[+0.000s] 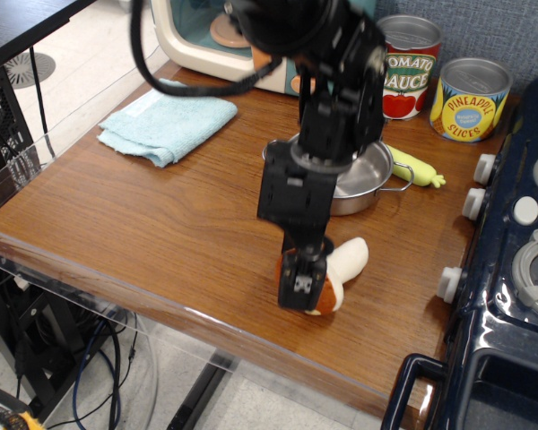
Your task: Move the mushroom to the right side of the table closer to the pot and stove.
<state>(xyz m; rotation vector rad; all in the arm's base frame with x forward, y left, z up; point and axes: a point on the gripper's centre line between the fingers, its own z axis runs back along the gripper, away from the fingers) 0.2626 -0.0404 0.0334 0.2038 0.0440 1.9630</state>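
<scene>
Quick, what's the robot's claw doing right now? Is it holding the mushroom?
Gripper: down over the cap end of the plush mushroom on the table; whether the fingers are closed on it cannot be told.

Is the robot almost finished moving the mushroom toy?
Nearly. The plush mushroom with the orange-brown cap and cream stem already lies on the right part of the wooden table, just in front of the shiny steel pot and beside the navy toy stove. The black pincer is at its cap; whether it is closed on it cannot be told, but pulling away remains.
</scene>
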